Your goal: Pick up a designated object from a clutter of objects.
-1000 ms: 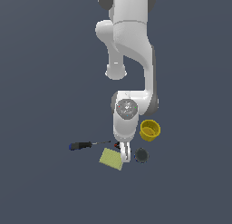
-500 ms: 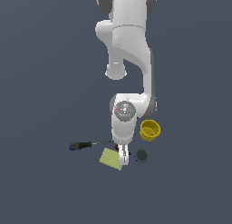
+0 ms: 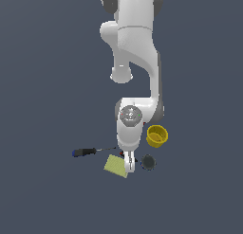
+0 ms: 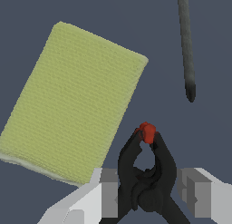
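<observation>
The big white robot arm reaches down from the top of the exterior view onto the flat dark grey worktop. Its hand is low among the small things there.

The soft pale yellow-green pad lies flat on the worktop, just beside the hand at about 9 o'clock from it in the exterior view. In the wrist view the pad looks big and has a woven top.

The round yellow cup stands at about 1 o'clock from the hand, a little way off.

The long screwdriver with a black handle and a blue end lies at about 10 o'clock from the hand. Its thin grey shaft points toward the arm.

The dark grey round disc lies near the hand at about 3 o'clock.

The small black spring clamp with a red-orange tip sits right between the two grey fingers in the wrist view. The fingers are wide apart, one on each side of the clamp, and I cannot tell if they touch it.
</observation>
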